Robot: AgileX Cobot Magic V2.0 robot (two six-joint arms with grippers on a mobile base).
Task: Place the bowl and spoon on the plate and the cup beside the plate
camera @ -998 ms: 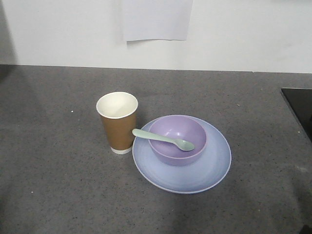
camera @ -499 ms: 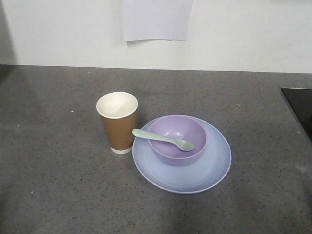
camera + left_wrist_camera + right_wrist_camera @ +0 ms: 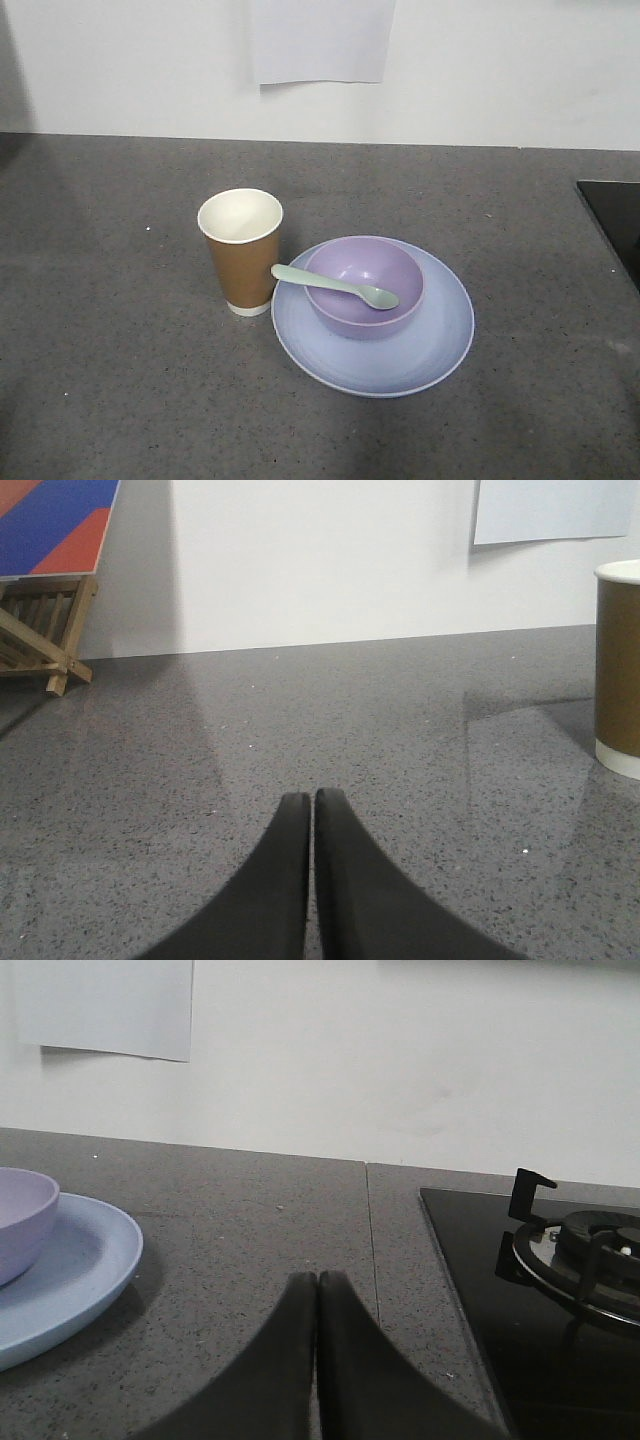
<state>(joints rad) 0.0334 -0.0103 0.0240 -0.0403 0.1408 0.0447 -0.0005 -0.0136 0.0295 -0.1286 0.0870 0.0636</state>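
The lavender bowl (image 3: 364,290) sits inside the pale blue plate (image 3: 420,352) at the middle of the counter. Across the bowl's rim lies the mint-green spoon (image 3: 335,286), head to the right. The brown paper cup (image 3: 241,252) stands upright just left of the plate. In the left wrist view the cup (image 3: 618,670) is at the far right, and my left gripper (image 3: 311,798) is shut and empty, low over the counter. In the right wrist view my right gripper (image 3: 317,1278) is shut and empty, right of the plate (image 3: 85,1270) and bowl (image 3: 22,1220). Neither gripper shows in the front view.
A black gas hob (image 3: 560,1290) with a burner grate lies right of the right gripper; its corner (image 3: 615,215) shows at the front view's right edge. A white sheet (image 3: 320,40) hangs on the back wall. A wooden stand with a coloured board (image 3: 45,590) is at the far left.
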